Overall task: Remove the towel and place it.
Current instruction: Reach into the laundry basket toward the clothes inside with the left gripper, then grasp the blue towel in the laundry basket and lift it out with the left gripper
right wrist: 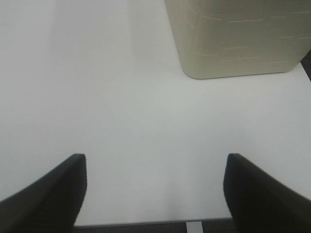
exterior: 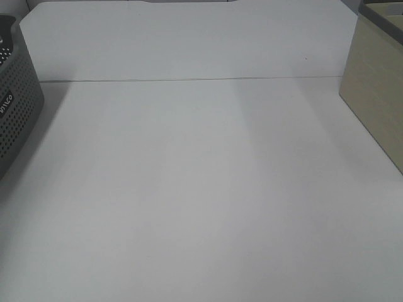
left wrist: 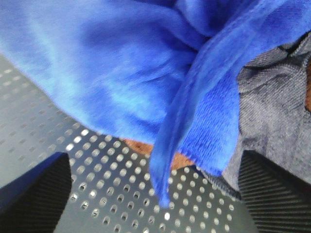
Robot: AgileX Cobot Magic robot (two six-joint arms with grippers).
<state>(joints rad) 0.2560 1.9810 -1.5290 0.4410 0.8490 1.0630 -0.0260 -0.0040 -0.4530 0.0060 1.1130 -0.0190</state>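
Observation:
The towel (left wrist: pixel 126 73), a royal-blue plush cloth, lies bunched in the grey perforated basket (left wrist: pixel 97 189) and fills most of the left wrist view. My left gripper (left wrist: pixel 155 194) is open right over it, its dark fingers (left wrist: pixel 39 194) spread wide to either side of a hanging fold of the towel's edge. Neither finger clamps the fold. In the exterior high view only a corner of the grey basket (exterior: pixel 16 113) shows at the left edge, with towel and arms out of view there. My right gripper (right wrist: pixel 155 189) hovers open and empty over the white table (right wrist: pixel 121 107).
A grey woven cloth (left wrist: pixel 272 107) and a bit of something orange (left wrist: pixel 182 160) lie under the towel in the basket. A beige container (exterior: pixel 378 94) stands at the table's right, ahead of the right gripper as the beige container (right wrist: pixel 238 39). The white table (exterior: pixel 201 189) stretches between the two.

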